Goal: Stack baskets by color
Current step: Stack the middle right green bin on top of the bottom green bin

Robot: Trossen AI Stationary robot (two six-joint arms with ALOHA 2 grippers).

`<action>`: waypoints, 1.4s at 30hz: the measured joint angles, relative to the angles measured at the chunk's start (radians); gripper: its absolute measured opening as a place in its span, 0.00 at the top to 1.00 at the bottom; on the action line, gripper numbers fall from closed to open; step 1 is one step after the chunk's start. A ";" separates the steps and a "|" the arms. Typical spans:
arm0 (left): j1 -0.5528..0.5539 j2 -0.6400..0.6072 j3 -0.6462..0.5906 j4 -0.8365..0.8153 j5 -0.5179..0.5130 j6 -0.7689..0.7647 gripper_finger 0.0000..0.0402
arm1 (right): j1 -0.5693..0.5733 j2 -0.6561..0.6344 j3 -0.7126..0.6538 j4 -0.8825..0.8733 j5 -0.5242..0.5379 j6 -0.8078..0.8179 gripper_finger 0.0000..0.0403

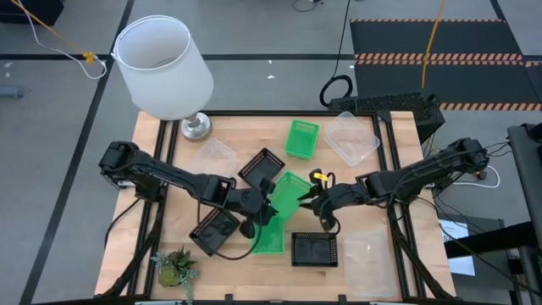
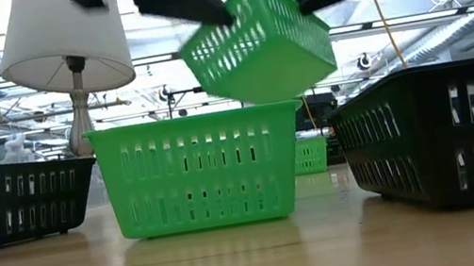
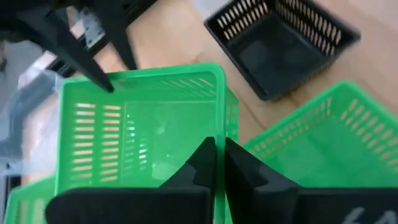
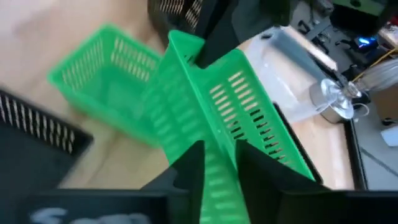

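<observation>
A bright green basket [image 1: 290, 191] hangs tilted in the air between my two grippers, above a second green basket [image 2: 196, 173] that stands on its base on the table. My left gripper [image 3: 219, 158] is shut on the lifted basket from the table's left. My right gripper [image 4: 219, 165] is open at the basket's opposite side, one finger on each side of its wall. A third green basket [image 1: 301, 138] stands farther back. Black baskets [image 1: 261, 167] [image 1: 214, 230] [image 1: 314, 249] and clear baskets [image 1: 351, 137] [image 1: 216, 152] lie around them. My left gripper pinches a side wall of the lifted green basket at its rim [image 3: 219, 134], one finger inside and one outside. The fingers slant down from the table's left. The basket is clear of the table and tilted. Whether my right gripper's fingers [image 4: 194, 168] touch the wall between them, I cannot tell.
A white lampshade on a metal foot [image 1: 165, 63] stands at the far left corner and a small potted plant [image 1: 176, 267] at the near left. Another clear basket [image 1: 368, 250] lies at the near right. A black basket [image 2: 447, 133] stands close beside the green one on the table.
</observation>
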 joint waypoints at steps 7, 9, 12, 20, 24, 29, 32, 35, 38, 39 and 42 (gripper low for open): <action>-0.121 0.002 0.172 -0.228 -0.175 -0.326 0.97 | 0.065 -0.079 0.000 0.040 0.018 0.188 0.59; -0.155 0.002 0.202 -0.244 -0.209 -0.382 0.97 | 0.081 -0.119 0.000 0.028 0.079 0.221 0.56; -0.199 0.002 0.224 -0.245 -0.249 -0.449 0.98 | 0.093 -0.177 0.000 0.005 0.194 0.238 0.54; -0.277 0.017 0.227 -0.203 -0.391 -0.638 0.97 | 0.094 -0.279 0.000 -0.073 0.286 0.277 0.54; -0.297 0.047 0.229 -0.158 -0.407 -0.712 0.98 | 0.094 -0.295 0.000 -0.092 0.287 0.290 0.54; -0.317 0.099 0.228 -0.170 -0.409 -0.813 0.97 | 0.094 -0.294 0.000 -0.152 0.287 0.336 0.54; -0.327 0.131 0.227 -0.175 -0.400 -0.860 0.97 | 0.094 -0.289 0.000 -0.184 0.287 0.375 0.54; -0.343 0.147 0.227 -0.159 -0.404 -0.888 0.97 | 0.097 -0.290 0.000 -0.181 0.283 0.412 0.54; -0.370 0.151 0.227 -0.154 -0.438 -0.889 0.97 | 0.100 -0.289 0.000 -0.181 0.283 0.416 0.54; -0.379 0.151 0.227 -0.155 -0.457 -0.899 0.97 | 0.101 -0.289 0.000 -0.178 0.284 0.411 0.54; -0.403 0.151 0.227 -0.166 -0.488 -0.941 0.97 | 0.100 -0.290 0.000 -0.170 0.284 0.394 0.54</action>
